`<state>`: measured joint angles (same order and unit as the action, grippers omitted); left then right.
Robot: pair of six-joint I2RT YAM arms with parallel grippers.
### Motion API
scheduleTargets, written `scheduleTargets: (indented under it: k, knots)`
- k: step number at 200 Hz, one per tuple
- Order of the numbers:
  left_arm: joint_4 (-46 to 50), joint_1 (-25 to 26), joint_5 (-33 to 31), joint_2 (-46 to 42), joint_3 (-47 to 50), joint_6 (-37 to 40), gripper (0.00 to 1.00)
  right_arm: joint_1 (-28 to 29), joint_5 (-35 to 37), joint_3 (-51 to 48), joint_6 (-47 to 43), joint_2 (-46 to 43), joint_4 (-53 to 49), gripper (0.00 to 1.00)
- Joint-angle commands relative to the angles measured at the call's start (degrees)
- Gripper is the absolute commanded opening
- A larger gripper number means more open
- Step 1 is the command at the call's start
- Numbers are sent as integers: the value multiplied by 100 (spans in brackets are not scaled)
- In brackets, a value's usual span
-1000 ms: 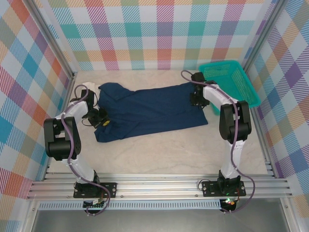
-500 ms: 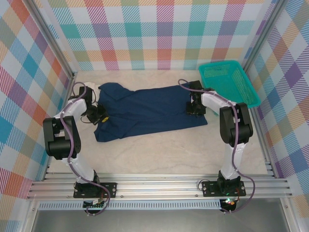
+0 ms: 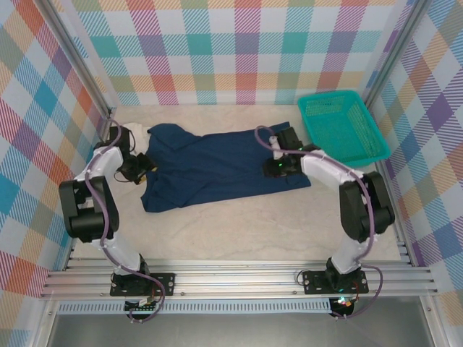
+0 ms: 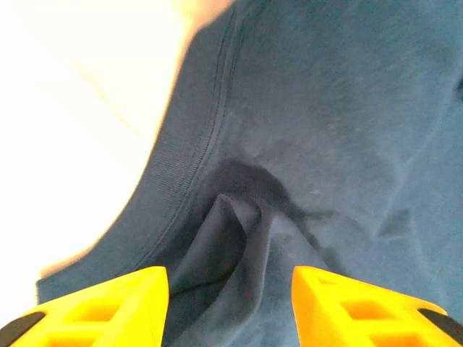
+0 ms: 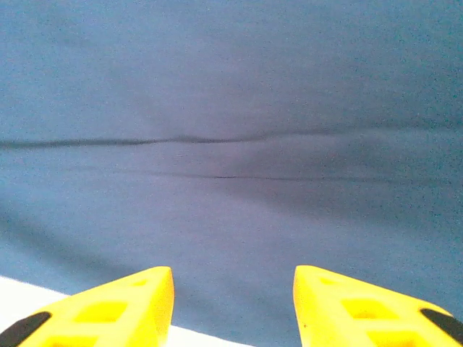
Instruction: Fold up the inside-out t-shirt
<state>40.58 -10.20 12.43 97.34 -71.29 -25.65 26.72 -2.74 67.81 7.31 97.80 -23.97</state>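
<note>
The inside-out t-shirt (image 3: 217, 168) lies spread across the back of the table, dark navy, long side running left to right. My left gripper (image 3: 140, 168) is at its left end. In the left wrist view it (image 4: 228, 293) stands open, with a raised fold of cloth (image 4: 239, 231) between the yellow fingers (image 4: 123, 300) and a ribbed seam (image 4: 195, 155) running past. My right gripper (image 3: 278, 167) hovers over the shirt's right part. Its jaws (image 5: 231, 289) are open above flat navy cloth (image 5: 231, 108), close to the shirt's edge, and hold nothing.
A teal mesh basket (image 3: 344, 126) stands at the back right, just beyond the shirt's right end. A small pale cloth (image 3: 132, 132) sits by the left arm at the back left. Checked walls close in the table on three sides; bare tabletop (image 3: 239, 238) lies in front.
My left gripper has opened and let go of the cloth, which stays puckered between its fingers. My right gripper has slid left over the shirt and opened a little wider.
</note>
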Motion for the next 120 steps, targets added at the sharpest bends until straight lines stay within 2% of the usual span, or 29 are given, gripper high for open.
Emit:
scheduleTargets:
  k: [1, 25, 54, 77, 120]
  knots:
    - [222, -178, -446, -830, 151, 101, 55, 1029, -1101, -29, -886, -135, 1213, 55]
    - [214, -344, -418, -1297, 221, 85, 60, 1920, -1350, 350, -1536, 397, 1721, 60]
    - [128, -448, -276, -1512, 195, 79, 64, 2602, -1536, 1077, -2047, 1257, 1855, 63]
    - [92, -469, -150, -1487, 168, 94, 64, 2865, -1543, 1658, -2236, 1929, 1846, 63]
    - [12, -505, 56, -1364, 194, 125, 64, 2988, -1403, 2644, -2509, 2901, 1439, 62]
